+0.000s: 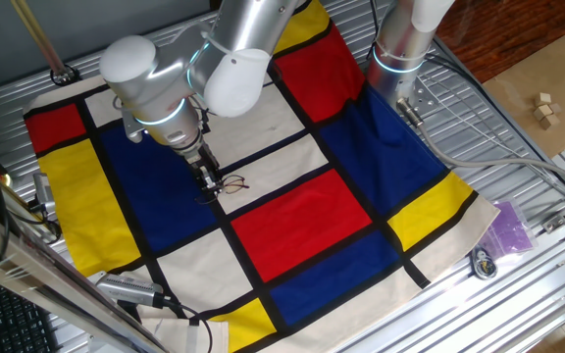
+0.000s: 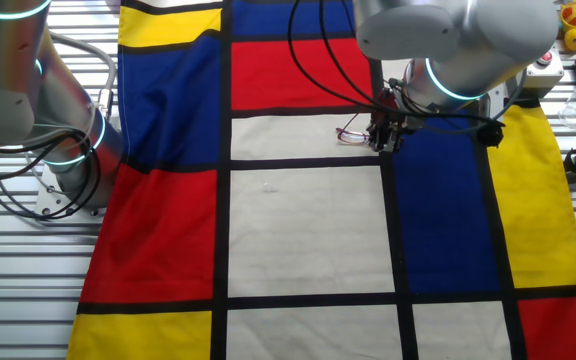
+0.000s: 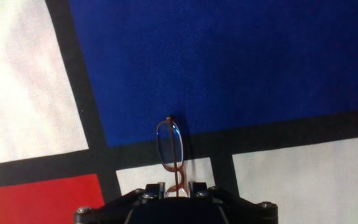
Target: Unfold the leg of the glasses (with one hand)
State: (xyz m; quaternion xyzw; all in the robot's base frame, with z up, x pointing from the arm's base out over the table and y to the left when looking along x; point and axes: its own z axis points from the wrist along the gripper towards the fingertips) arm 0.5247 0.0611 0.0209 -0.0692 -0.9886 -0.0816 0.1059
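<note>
The glasses [image 3: 171, 152] were tiny, with a thin brown wire frame, and they sat right at the tip of the gripper [image 1: 208, 182]. In the hand view they stuck straight out from between the two fingers, one small lens showing in front of the black line of the cloth [image 3: 241, 56]. The jaws looked almost closed, with the thin frame pinched between them, so the gripper seemed to have hold of the glasses.

In one fixed view the glasses were low over the cloth, where a white square met a black line, next to the big blue square. I could not tell if they touched the cloth or hung just above it. I also could not tell if the leg was folded or open; it was too small to see.

I think the robot was in the middle of the job, holding the glasses by one part. The next move would need a slow, gentle swing, because the wire is thin and could slip or bend.
</note>
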